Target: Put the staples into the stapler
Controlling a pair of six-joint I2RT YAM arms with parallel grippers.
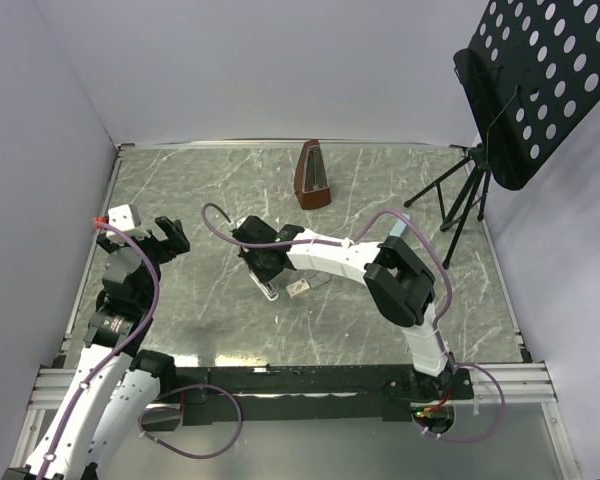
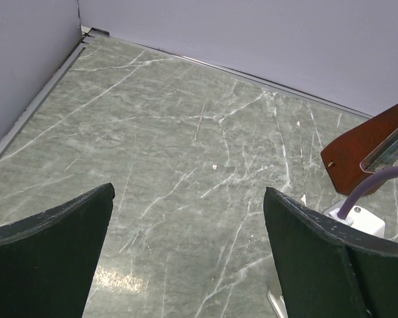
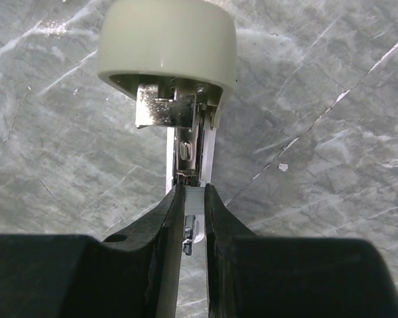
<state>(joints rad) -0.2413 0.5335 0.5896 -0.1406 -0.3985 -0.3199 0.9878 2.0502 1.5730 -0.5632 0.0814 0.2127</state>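
Directly over the stapler's open channel, the right end effector is closed on the strip of staples, pinching its two long sides. The strip's long axis runs in line with the channel, leading end toward the stapler's cream head, rear end hidden between the fingers. The small staple box lies on the bench just beside the stapler. The left end effector hangs well off to the stapler's left, jaws wide apart and holding nothing.

Likely hazards: nothing braces the stapler, so a push along the channel could slide it rather than seat the strip. A slight skew would probably catch the leading end on a channel wall, and the glued strip may then buckle or snap. Whether the strip already touches the rail cannot be told.
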